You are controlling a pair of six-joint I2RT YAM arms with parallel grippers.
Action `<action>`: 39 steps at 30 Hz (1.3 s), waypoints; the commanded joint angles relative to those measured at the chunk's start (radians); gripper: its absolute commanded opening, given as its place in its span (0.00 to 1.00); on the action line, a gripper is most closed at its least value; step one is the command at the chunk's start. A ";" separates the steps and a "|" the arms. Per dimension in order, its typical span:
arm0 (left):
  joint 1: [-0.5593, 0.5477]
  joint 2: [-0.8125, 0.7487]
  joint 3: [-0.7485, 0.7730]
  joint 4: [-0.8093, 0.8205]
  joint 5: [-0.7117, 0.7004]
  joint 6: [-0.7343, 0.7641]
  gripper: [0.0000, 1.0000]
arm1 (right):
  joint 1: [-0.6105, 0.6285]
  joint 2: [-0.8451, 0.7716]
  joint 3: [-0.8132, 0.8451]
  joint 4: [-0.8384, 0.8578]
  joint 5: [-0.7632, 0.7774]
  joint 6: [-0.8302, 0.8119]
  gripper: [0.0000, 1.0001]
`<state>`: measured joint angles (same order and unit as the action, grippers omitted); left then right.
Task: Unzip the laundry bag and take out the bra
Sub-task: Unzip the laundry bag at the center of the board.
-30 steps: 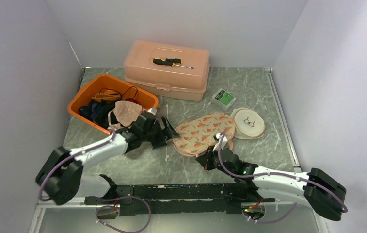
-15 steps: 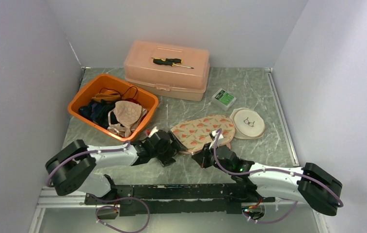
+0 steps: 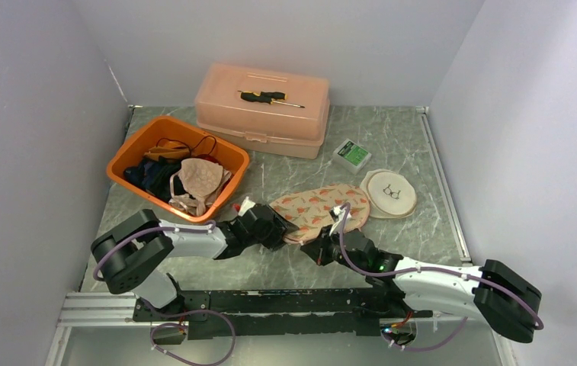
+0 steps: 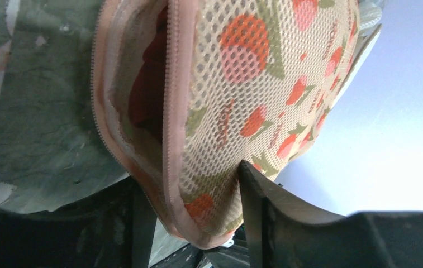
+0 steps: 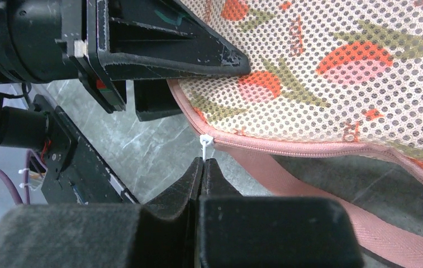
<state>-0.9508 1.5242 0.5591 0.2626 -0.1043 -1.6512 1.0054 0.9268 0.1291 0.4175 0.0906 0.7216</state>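
Top view: laundry bag (image 3: 319,210) lies mid-worktop, nearer the front edge, w/ left gripper (image 3: 271,229) at its left end and right gripper (image 3: 314,250) at its near rim. Left wrist: bag's zip gapes, red fabric (image 4: 147,95) inside; jaws apart astride the top flap, can't tell if they pinch it. Right wrist: jaws closed on the white zip pull (image 5: 205,142) at the bag's pink edge.

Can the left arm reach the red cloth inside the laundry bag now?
Probably not yet: the left gripper has its jaws astride the laundry bag rim, and the red cloth lies deeper inside the narrow zip opening.
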 commanded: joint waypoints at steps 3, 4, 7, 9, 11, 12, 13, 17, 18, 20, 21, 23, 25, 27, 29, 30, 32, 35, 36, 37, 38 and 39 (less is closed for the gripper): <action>-0.003 -0.036 -0.014 0.044 -0.063 0.014 0.39 | 0.007 -0.034 0.002 -0.028 0.033 -0.007 0.00; -0.003 -0.054 -0.015 0.027 -0.069 0.023 0.33 | 0.006 -0.043 0.001 -0.048 0.050 0.001 0.00; -0.005 -0.110 -0.027 -0.017 -0.093 0.041 0.18 | 0.006 -0.085 -0.001 -0.127 0.109 0.025 0.00; -0.005 -0.137 -0.033 -0.037 -0.106 0.049 0.07 | 0.005 -0.120 0.000 -0.181 0.147 0.038 0.00; -0.002 -0.159 -0.037 -0.057 -0.112 0.056 0.03 | 0.004 -0.159 0.001 -0.230 0.181 0.052 0.00; -0.002 -0.168 -0.040 -0.062 -0.114 0.061 0.03 | 0.005 -0.170 0.002 -0.254 0.197 0.060 0.00; -0.002 -0.175 -0.045 -0.061 -0.112 0.066 0.03 | 0.005 -0.179 0.005 -0.276 0.213 0.070 0.00; 0.006 -0.198 -0.050 -0.056 -0.084 0.114 0.03 | 0.003 -0.186 0.011 -0.356 0.276 0.133 0.00; 0.009 -0.203 -0.046 -0.062 -0.071 0.135 0.03 | 0.001 -0.188 0.013 -0.374 0.295 0.146 0.00; 0.026 -0.214 -0.033 -0.094 -0.037 0.192 0.03 | -0.001 -0.206 0.013 -0.410 0.334 0.184 0.00; 0.043 -0.219 -0.021 -0.121 -0.014 0.222 0.03 | -0.002 -0.221 0.013 -0.442 0.351 0.197 0.00; 0.083 -0.228 0.002 -0.189 0.034 0.287 0.03 | -0.002 -0.260 0.011 -0.473 0.374 0.201 0.00; 0.141 -0.239 0.014 -0.237 0.090 0.350 0.03 | -0.001 -0.297 0.007 -0.485 0.372 0.184 0.00; 0.194 -0.263 0.014 -0.258 0.127 0.422 0.03 | 0.000 -0.313 0.005 -0.477 0.355 0.157 0.00; 0.249 -0.282 0.042 -0.311 0.157 0.502 0.03 | 0.001 -0.307 -0.009 -0.430 0.308 0.126 0.00; 0.267 -0.284 0.062 -0.328 0.174 0.551 0.03 | 0.000 -0.299 -0.020 -0.387 0.271 0.113 0.00; 0.293 -0.272 0.117 -0.382 0.192 0.631 0.03 | 0.005 -0.276 -0.040 -0.294 0.198 0.088 0.00; 0.308 -0.231 0.198 -0.451 0.194 0.731 0.03 | 0.021 -0.238 -0.048 -0.166 0.102 0.047 0.00; 0.315 -0.214 0.218 -0.463 0.193 0.748 0.03 | 0.028 -0.222 -0.044 -0.116 0.069 0.026 0.00; 0.323 -0.192 0.234 -0.468 0.200 0.762 0.04 | 0.035 -0.206 -0.038 -0.086 0.049 0.012 0.00; 0.331 -0.168 0.247 -0.469 0.207 0.766 0.04 | 0.043 -0.189 -0.031 -0.058 0.030 0.001 0.00; 0.339 -0.143 0.257 -0.462 0.214 0.772 0.04 | 0.049 -0.175 -0.023 -0.035 0.014 -0.010 0.00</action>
<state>-0.6571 1.3106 0.7460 -0.1577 0.1333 -1.0088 1.0264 0.7097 0.0944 0.2062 0.2176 0.7967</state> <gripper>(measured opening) 0.066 0.010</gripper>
